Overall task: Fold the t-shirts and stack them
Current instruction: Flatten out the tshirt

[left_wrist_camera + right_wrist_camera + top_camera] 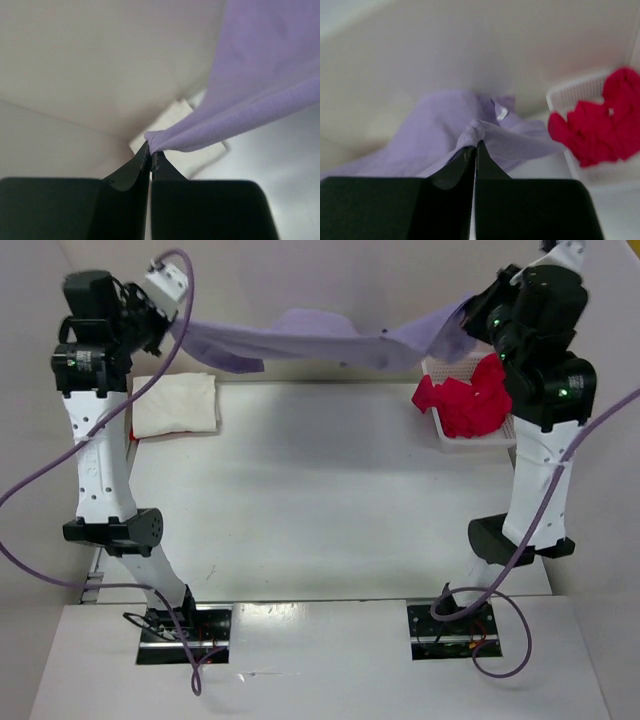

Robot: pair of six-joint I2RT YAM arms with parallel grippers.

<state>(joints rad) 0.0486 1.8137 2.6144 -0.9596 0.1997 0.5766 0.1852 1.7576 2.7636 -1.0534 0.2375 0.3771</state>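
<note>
The lavender purple t-shirt [320, 340] hangs stretched in the air across the far side of the table. My left gripper [165, 328] is shut on its left end [165, 140], high at the far left. My right gripper [470, 322] is shut on its right end [476, 131], high at the far right. A folded off-white t-shirt [176, 405] lies flat on the table at the far left; it also shows in the left wrist view [172, 120]. A crumpled pinkish red t-shirt [465, 400] lies in the basket, also in the right wrist view [600, 127].
The white plastic mesh basket [478, 443] stands at the far right of the table, under my right arm. A bit of red cloth [132, 434] peeks out beside the off-white shirt at the table's left edge. Walls close the far side.
</note>
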